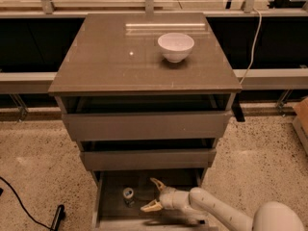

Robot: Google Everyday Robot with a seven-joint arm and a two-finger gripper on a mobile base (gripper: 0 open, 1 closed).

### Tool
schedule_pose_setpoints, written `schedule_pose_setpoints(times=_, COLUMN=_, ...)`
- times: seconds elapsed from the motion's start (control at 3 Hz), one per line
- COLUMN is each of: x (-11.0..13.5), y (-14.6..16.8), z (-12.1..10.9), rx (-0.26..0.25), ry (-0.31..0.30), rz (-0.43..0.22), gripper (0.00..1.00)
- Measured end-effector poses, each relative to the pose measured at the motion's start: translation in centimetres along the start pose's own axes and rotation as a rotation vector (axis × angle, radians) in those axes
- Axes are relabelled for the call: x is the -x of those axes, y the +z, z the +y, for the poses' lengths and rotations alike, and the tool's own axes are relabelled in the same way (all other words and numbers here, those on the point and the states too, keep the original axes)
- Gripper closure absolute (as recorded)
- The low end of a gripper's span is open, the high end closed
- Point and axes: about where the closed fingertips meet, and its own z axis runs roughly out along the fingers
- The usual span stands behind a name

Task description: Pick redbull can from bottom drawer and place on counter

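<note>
The redbull can (128,193) stands upright on the floor of the open bottom drawer (111,214), below the counter's front edge and left of its middle. The gripper (149,195) is inside the drawer just right of the can, its 2 fingers spread wide toward it, seemingly not touching it. On the counter (115,61), a white bowl (175,46) sits right of the middle.

The white arm (216,211) extends leftward from the lower right, well below the front edge of the counter (110,61). Its pincer (150,195) points left, tan fingers (150,207) spread apart.
</note>
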Motion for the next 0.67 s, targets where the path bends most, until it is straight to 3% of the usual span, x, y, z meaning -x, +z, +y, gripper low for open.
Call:
schedule_pose_setpoints(times=0.33, x=-0.4, y=1.6, z=-1.1, rx=0.035, ry=-0.024, rz=-0.024, gripper=0.0)
schedule_pose_setpoints(times=0.67, x=0.1, y=3.4, z=-2.0, rx=0.083, ry=-0.044, rz=-0.058, gripper=0.0)
